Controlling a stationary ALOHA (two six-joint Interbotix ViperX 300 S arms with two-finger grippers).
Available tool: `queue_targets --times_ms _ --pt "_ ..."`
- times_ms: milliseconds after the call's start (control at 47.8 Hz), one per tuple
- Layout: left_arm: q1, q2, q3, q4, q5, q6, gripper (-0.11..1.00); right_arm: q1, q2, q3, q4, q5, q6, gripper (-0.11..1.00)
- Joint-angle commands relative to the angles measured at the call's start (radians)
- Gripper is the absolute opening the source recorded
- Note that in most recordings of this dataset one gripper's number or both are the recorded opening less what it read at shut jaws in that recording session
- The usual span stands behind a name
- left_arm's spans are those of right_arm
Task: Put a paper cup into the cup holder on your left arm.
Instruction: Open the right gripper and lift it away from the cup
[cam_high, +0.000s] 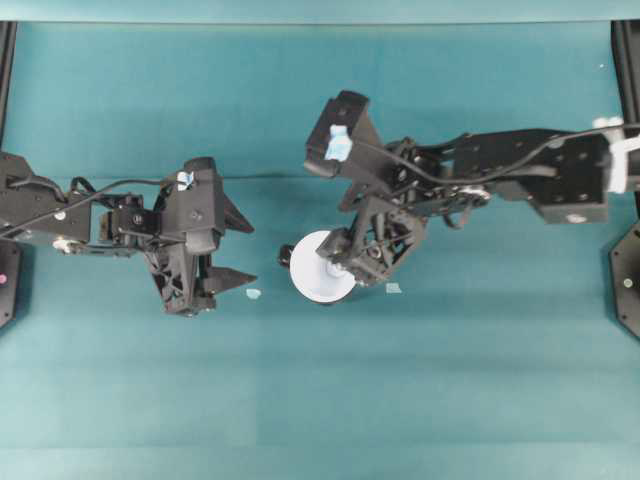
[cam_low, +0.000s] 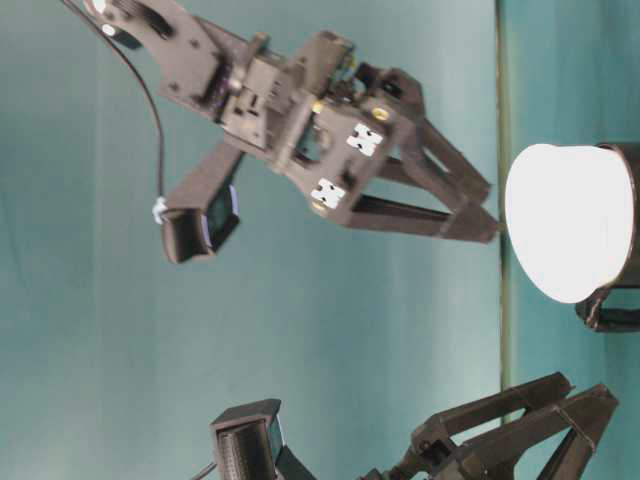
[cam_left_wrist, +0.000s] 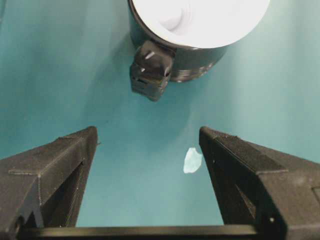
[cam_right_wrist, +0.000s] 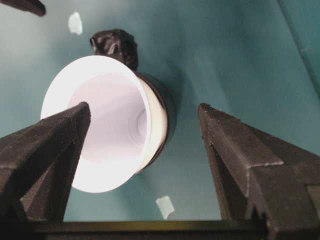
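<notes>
The paper cup (cam_right_wrist: 107, 125) sits in the cup holder (cam_left_wrist: 192, 67) on the table (cam_high: 450, 380). My right pincer (cam_right_wrist: 142, 150) is wide open, empty. Withdraw straight, clearing the rim.

The paper cup (cam_right_wrist: 107, 125) is showing a matt white paper wall, smooth inside. The cup holder (cam_left_wrist: 195, 62) is looking like glossy black plastic, with a ridged band near its base and a knobby, rougher handle (cam_left_wrist: 150, 70). The jaws are appearing as matt black plastic with a fine grainy, layered texture. The surface (cam_high: 320, 400) is looking like smooth, matt teal covering, with small pale tape scraps (cam_left_wrist: 192, 160) lying flat.
</notes>
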Motion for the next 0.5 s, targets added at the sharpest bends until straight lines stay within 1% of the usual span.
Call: queue_targets --times_ms 0,314,482 --pt "0.0 0.0 -0.012 0.003 -0.006 -0.002 0.87 0.003 -0.037 -0.006 -0.002 0.005 0.005 0.77" --pt "0.0 -0.002 -0.012 0.003 -0.002 -0.002 0.87 0.003 -0.1 0.009 -0.002 0.005 0.002 0.77" --pt "0.0 -0.002 -0.014 0.003 -0.002 -0.002 0.87 0.003 -0.146 0.041 -0.009 0.002 0.0 0.77"
